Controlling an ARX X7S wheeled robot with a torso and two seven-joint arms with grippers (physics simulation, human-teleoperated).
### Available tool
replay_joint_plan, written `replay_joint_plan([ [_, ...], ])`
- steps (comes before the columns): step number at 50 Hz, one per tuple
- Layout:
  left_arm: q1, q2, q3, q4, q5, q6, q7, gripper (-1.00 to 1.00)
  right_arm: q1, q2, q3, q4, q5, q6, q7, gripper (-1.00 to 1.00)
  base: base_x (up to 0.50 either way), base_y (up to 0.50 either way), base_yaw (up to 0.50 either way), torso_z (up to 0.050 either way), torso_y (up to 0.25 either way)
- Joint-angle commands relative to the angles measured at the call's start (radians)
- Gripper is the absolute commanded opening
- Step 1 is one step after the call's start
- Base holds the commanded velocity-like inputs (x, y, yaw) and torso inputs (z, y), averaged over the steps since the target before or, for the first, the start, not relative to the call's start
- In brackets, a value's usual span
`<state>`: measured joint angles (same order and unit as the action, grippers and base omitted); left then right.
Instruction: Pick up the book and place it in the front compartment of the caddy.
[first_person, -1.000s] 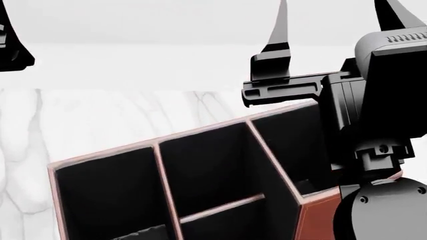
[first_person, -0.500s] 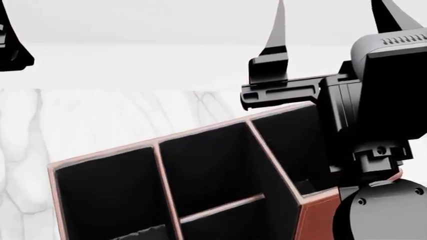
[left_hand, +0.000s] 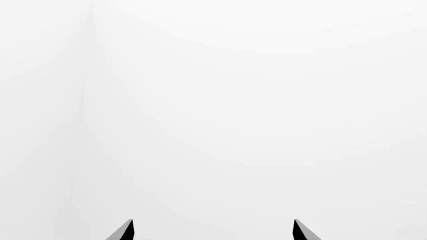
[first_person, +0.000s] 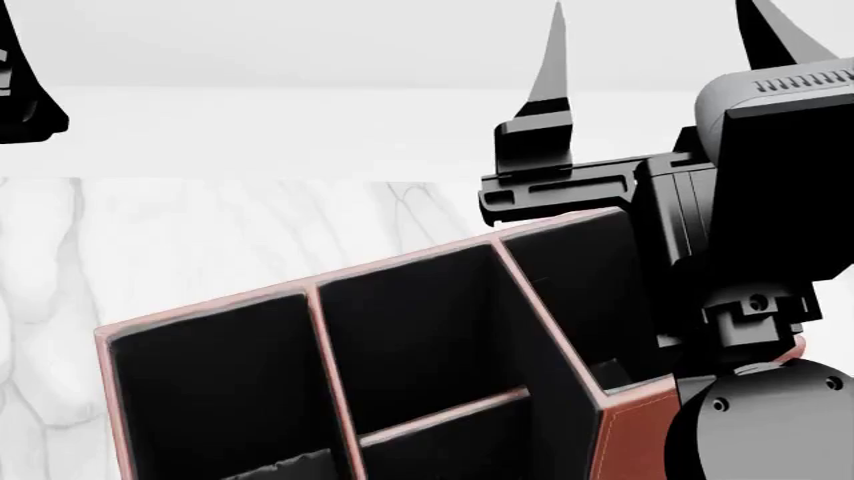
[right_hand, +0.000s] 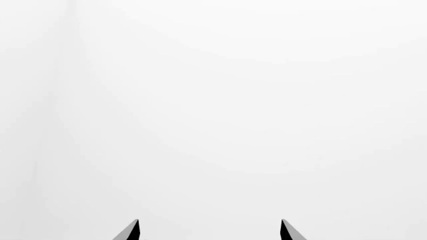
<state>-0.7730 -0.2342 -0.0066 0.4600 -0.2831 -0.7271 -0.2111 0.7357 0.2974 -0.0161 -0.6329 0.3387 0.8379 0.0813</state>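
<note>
White marbled surface (first_person: 200, 240) fills the left of the head view under a pale wall. At lower centre stands the reddish-brown leather-look caddy (first_person: 627, 430), its black-lined cells split by thin brown partitions. My right gripper (first_person: 661, 50), at upper right above the caddy's far rim, has its fingers spread apart and empty. My left gripper (left_hand: 212, 231) is likewise parted, facing blank white. I cannot see the book.

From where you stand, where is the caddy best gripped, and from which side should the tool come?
Grip the caddy by its thin far wall rim, coming from above with one finger inside a cell, one outside. The whole box looks too wide to span; its open top leaves the rim free.
</note>
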Motion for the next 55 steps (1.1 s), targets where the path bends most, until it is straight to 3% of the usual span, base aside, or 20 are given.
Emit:
replay_joint_plan([
  [1,0.0,-0.003,0.002,-0.001,-0.005,0.002,-0.004,1.0,0.0,0.003,-0.002,0.001,0.005,0.0,0.004,1.0,0.0,0.0,0.0,0.0,0.0],
  [24,-0.001,-0.01,0.005,0.002,-0.017,-0.001,-0.018,1.0,0.026,0.003,-0.027,0.057,0.005,-0.023,-0.001,1.0,0.0,0.0,0.0,0.0,0.0],
  [41,0.008,-0.022,0.008,0.001,-0.017,-0.002,-0.03,1.0,0.108,0.072,-0.12,0.147,0.077,0.031,-0.162,1.0,0.0,0.0,0.0,0.0,0.0],
  [55,0.01,-0.028,0.01,-0.003,-0.02,-0.002,-0.038,1.0,0.12,0.136,-0.059,0.114,0.184,0.096,-0.248,1.0,0.0,0.0,0.0,0.0,0.0],
])
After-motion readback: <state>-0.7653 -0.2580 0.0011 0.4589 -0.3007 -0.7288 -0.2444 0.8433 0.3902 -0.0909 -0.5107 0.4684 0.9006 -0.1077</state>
